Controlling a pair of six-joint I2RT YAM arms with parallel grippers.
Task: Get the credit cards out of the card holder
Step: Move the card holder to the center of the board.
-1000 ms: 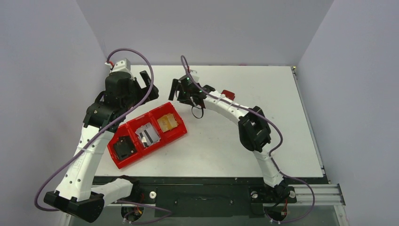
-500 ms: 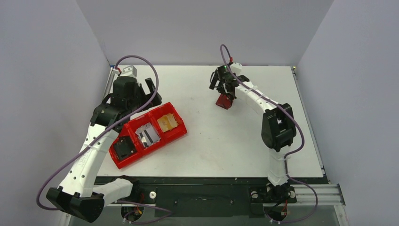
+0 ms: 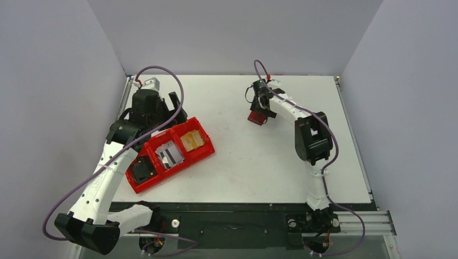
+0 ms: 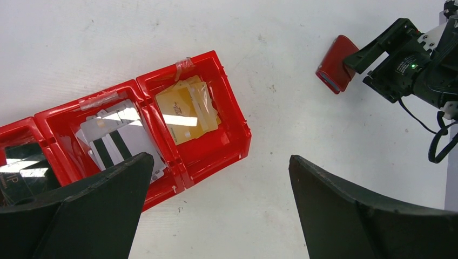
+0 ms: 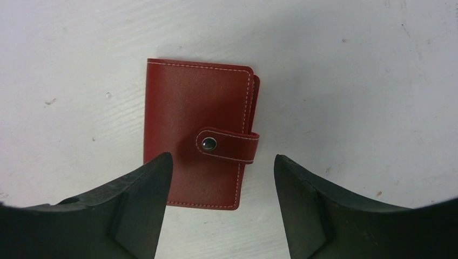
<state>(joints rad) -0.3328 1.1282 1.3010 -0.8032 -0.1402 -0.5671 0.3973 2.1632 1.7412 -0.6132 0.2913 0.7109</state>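
Observation:
The card holder (image 5: 194, 113), a dark-red wallet, lies flat on the table, closed, with its strap snapped shut. Its inside is hidden. It also shows in the top view (image 3: 256, 117) and the left wrist view (image 4: 336, 72). My right gripper (image 5: 222, 157) is open and empty above it, with the fingers over its near end and no contact. In the top view the right gripper (image 3: 263, 108) is at the far middle of the table. Gold-tan credit cards (image 4: 186, 110) lie in the end compartment of a red tray. My left gripper (image 4: 219, 158) is open and empty, high above the tray's far edge.
The red three-compartment tray (image 3: 201, 154) sits left of centre. Its middle compartment holds white cards with black stripes (image 4: 116, 135), and its far-left one holds dark cards (image 4: 21, 167). The right arm stretches over the right half of the table. Grey walls enclose the table.
My right gripper has swung from beside the tray to the right and now hangs over the card holder. My left arm has come down slightly.

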